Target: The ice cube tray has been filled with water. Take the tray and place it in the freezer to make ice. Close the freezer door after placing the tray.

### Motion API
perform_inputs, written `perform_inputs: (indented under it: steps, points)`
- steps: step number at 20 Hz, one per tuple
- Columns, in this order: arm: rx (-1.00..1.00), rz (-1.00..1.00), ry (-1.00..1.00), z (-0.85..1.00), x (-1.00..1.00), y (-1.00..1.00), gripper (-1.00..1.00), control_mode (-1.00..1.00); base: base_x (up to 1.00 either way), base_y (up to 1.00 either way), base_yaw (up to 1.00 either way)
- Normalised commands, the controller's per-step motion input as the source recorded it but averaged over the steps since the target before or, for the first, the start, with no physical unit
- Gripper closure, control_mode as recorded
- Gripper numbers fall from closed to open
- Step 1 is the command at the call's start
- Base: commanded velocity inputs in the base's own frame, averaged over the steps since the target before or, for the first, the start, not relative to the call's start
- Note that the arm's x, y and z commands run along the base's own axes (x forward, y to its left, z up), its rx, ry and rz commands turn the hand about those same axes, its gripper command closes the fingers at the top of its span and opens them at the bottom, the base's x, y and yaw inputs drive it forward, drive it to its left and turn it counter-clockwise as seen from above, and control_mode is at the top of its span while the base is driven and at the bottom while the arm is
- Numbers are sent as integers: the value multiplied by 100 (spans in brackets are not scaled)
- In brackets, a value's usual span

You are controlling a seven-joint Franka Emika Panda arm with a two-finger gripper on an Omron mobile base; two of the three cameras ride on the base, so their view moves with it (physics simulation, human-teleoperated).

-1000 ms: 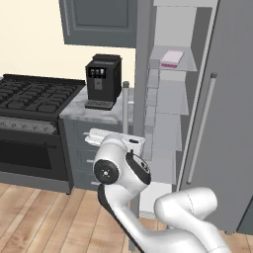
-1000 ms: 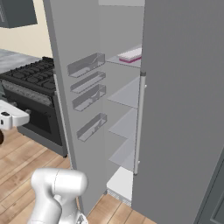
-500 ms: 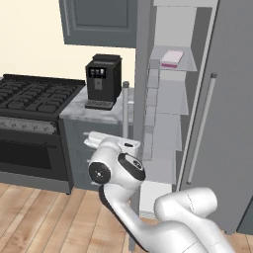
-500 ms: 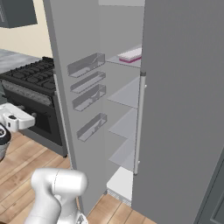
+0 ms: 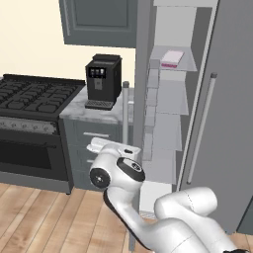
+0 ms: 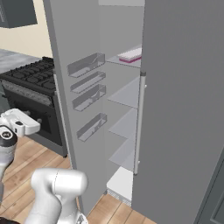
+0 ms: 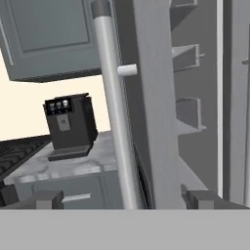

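High up on a freezer (image 5: 173, 99) shelf, the ice cube tray (image 5: 171, 58) is seen lying flat, far above the fingers (image 7: 122, 197). It is a thin slab with a pale top and a darker pink rim. The fingers are spread wide apart and nothing is held. Between them, the long silver handle (image 7: 114, 122) of the open freezer door (image 6: 76, 96) is seen close up. A black coffee machine (image 5: 103, 81) is set on the tabletop (image 5: 79, 105) beside the door.

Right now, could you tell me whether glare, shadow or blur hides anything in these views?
Left base view: even flat lighting, ice cube tray sharp on its shelf. Right base view: no glare, freezer door evenly grey. Hand view: door handle close and slightly soft, no shadows.
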Motion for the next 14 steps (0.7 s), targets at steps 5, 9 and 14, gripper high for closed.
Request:
perform_inputs:
  steps: [5,9,14]
  points:
    - [2,-1,2,-32,8,-15,-100,-100,0,0,0]
    - [0,-1,1,-21,23,-7,-100,-100,0,0,0]
    - [1,-2,0,-10,20,-17,-100,-100,0,0,0]
